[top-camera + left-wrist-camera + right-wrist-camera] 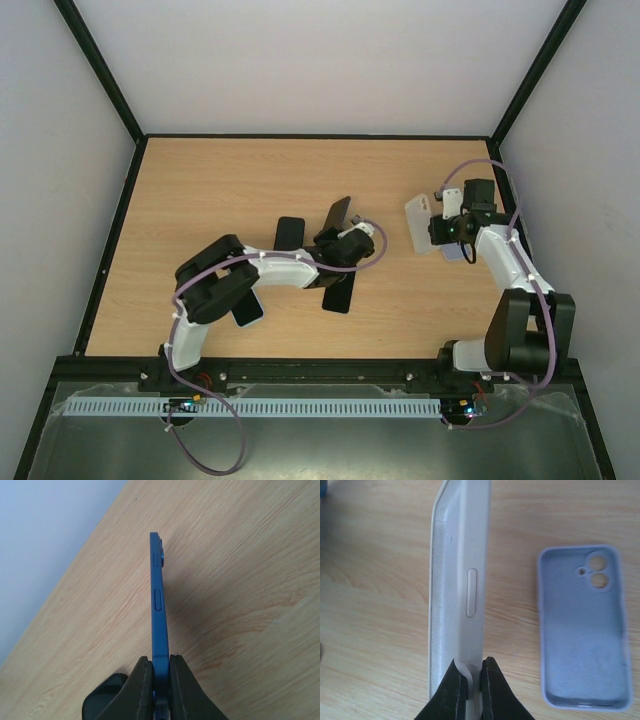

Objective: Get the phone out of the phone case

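Left hand (160, 664) on phone (158, 610); right hand (472, 665) on case (462, 555)

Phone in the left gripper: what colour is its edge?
The phone is blue, best seen in the left wrist view.

phone (159, 625) edge-up at the centre of the table (200, 200), phone case (460, 580) edge-up to its right, second case (582, 630) flat beside that

We see a deep blue phone (159, 615), a cream-white case (459, 580), a pale lavender case (582, 640), the left claw (160, 661) and right claw (471, 662) black, and a light wood-grain worktop (230, 190) with darker streaks.
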Tool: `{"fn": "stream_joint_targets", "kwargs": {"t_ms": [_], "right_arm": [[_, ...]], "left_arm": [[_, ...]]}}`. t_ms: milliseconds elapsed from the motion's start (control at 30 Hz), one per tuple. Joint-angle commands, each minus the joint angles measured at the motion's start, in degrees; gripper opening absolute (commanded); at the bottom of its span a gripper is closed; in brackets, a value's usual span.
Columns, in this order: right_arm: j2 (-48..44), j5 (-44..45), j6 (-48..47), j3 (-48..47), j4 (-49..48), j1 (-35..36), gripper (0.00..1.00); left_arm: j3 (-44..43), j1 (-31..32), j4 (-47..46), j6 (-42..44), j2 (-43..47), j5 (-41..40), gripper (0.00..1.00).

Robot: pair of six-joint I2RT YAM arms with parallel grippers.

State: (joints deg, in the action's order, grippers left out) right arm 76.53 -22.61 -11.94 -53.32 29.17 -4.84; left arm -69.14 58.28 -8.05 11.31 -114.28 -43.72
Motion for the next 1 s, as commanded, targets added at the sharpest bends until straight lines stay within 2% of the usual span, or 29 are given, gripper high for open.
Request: {"fn": "stream_joint_targets", "kwargs": {"t_ms": [0, 200, 400, 467, 567, 733, 833, 967], "right_arm": [[2.97, -5.27, -6.02, -1.95, 3.82, -0.92, 0.02], [4.61, -6.52, -6.53, -1.31, 3.86, -2.10, 0.02], [5.38, -7.04, -6.23, -1.28, 4.68, -4.32, 0.02], [5.70, -7.51, -6.52, -1.72, 6.10, -4.97, 0.02], [6.56, -7.80, -7.31, -2.24, 8.39, -5.09, 0.02], [9.77, -8.47, -8.72, -3.24, 10.05, -5.14, 0.02], [12.12, -8.38, -9.11, -3.59, 10.40, -5.17, 0.02], [15.95, -8.79, -7.87, -3.01, 9.15, -5.26, 0.02]], "left_arm": [[-4.95, 0.42, 2.11, 5.00, -4.76, -6.46, 0.03], [-10.10, 0.36, 6.70, 2.87, -10.81, -5.74, 0.13], [-14.05, -0.77, 10.76, -1.50, -13.81, -0.92, 0.22], [-14.05, -1.16, 11.01, -3.46, -13.02, 1.59, 0.30], [-12.44, -1.81, 10.66, -7.39, -10.24, 4.62, 0.43], [-4.48, -2.01, 7.27, -14.35, -0.95, 9.47, 0.60], [1.52, -2.03, 5.17, -19.49, 6.69, 13.87, 0.66], [9.76, -2.03, 2.69, -24.58, 14.74, 17.45, 0.68]]}}
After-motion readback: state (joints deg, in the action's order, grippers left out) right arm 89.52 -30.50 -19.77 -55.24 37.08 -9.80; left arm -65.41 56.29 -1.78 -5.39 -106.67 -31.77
